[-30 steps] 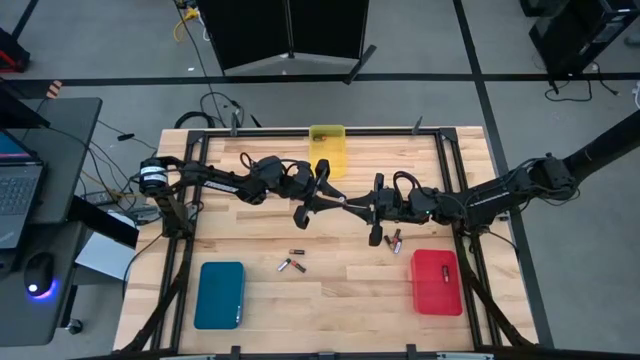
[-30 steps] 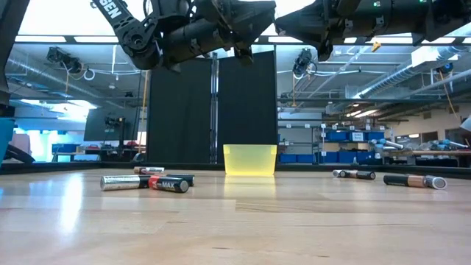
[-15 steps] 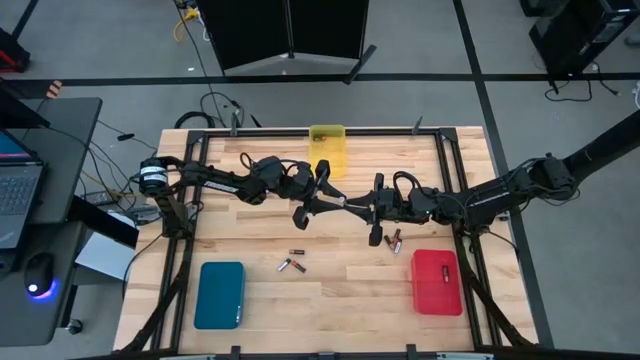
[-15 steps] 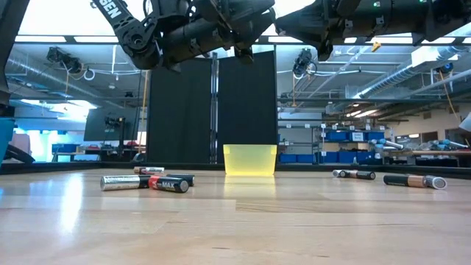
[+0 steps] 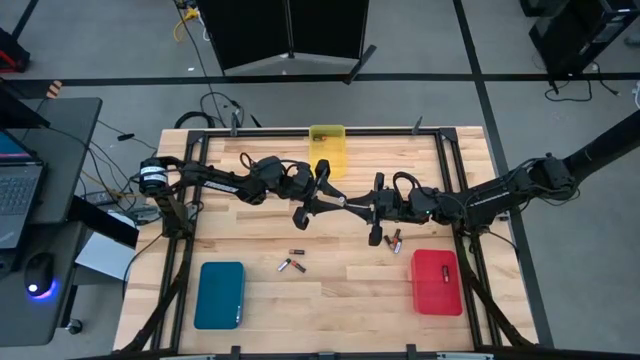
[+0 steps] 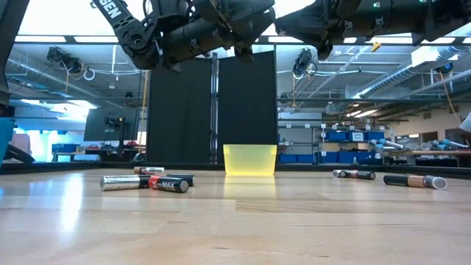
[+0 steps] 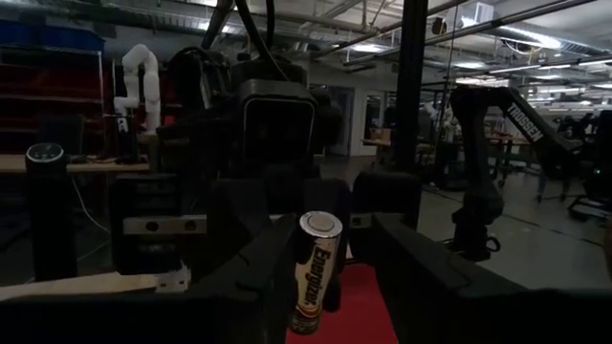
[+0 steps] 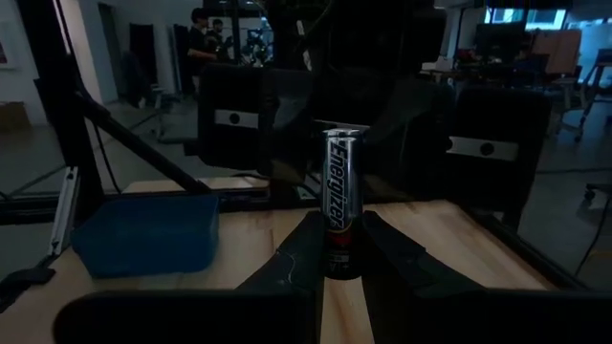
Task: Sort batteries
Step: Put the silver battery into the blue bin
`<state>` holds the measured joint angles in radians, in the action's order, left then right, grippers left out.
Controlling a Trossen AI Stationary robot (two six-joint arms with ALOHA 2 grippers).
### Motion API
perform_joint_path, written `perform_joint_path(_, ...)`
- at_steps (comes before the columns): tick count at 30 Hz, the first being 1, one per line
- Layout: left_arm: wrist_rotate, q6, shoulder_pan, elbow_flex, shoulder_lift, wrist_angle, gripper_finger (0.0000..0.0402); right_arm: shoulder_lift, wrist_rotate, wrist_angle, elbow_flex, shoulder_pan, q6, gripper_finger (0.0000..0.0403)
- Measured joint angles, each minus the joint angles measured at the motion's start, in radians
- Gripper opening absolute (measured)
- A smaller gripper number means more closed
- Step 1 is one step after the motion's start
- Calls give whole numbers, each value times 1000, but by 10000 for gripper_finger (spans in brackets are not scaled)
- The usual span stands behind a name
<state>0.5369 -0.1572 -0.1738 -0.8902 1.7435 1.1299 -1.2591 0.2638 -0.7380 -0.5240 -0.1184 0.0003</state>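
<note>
The worktop [image 5: 330,290] carries three trays: a blue tray [image 5: 219,294] on the left arm's side, a red tray [image 5: 436,281] on the right arm's side, and a yellow tray [image 5: 327,148] beyond both jaws. The two arms meet above the middle, the left gripper [image 5: 322,202] facing the right gripper [image 5: 368,209].

Between them stands one battery [image 8: 337,216]. The right jaws are closed narrowly on its dark lower end. In the left wrist view the same cell [image 7: 312,271] sits between the left jaws, but they do not press it.

Other batteries [image 5: 292,265] lie loose on the worktop below the jaws, and a few more [image 5: 393,239] lie near the right gripper.

A battery is probably rigid, smooth and light, so it may slip or roll; the best grip is across the middle of its barrel.

Compared with the earlier frames, nothing visibly moves.
</note>
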Motion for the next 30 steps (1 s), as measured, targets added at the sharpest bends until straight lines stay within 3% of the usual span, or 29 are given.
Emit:
perform_joint_path(11,-4,-3,0,-24,0,28,147,0,-13,-58,-1,0,-75,56)
perform_joint_path(21,25,25,5,-65,14,-46,147,0,-20,-66,-1,0,-82,56)
perform_joint_path(30,21,-8,12,-69,75,84,120,0,-26,-66,0,0,-83,56)
